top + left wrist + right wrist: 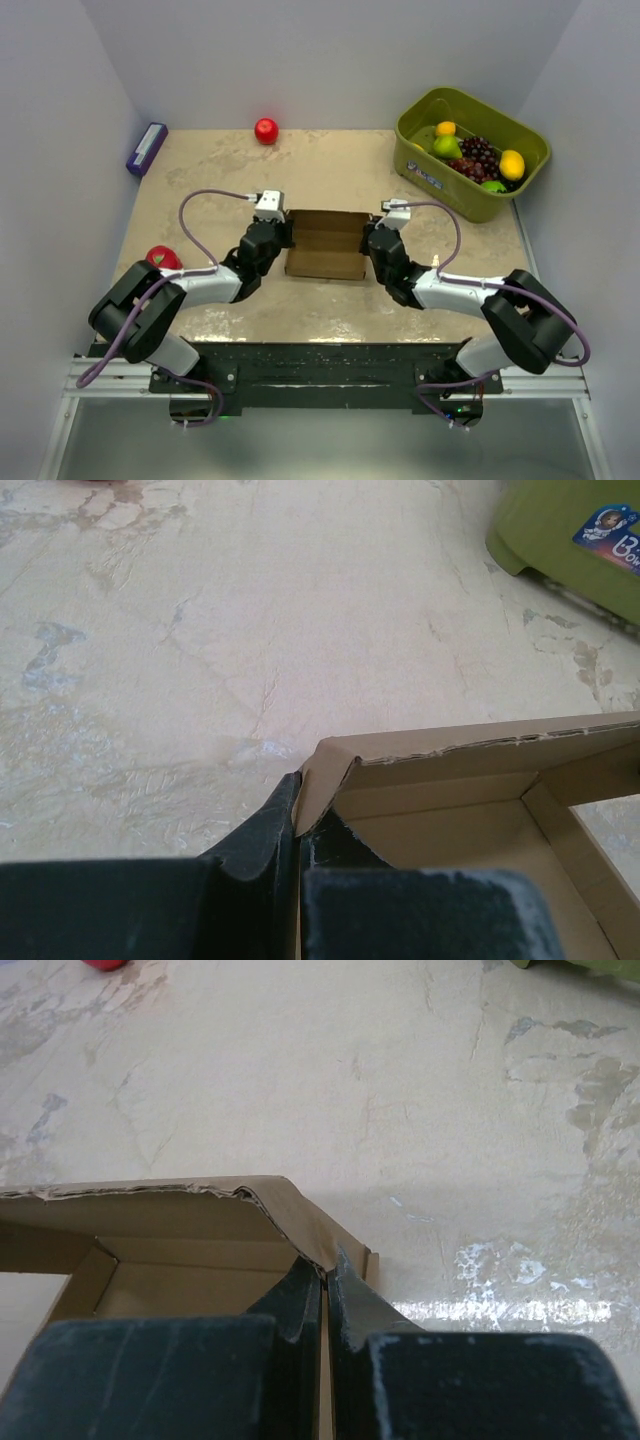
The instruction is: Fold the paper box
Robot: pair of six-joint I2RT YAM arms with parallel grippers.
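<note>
The brown paper box lies half-formed in the middle of the table, its walls raised. My left gripper is shut on the box's left side wall; in the left wrist view the wall stands pinched between my fingers. My right gripper is shut on the box's right side wall; in the right wrist view the bent wall corner sits between my fingers. The box's inside floor shows in both wrist views.
An olive-green bin of fruit stands at the back right; its corner shows in the left wrist view. A red apple lies at the back, another red fruit by the left arm, a purple block at the back left.
</note>
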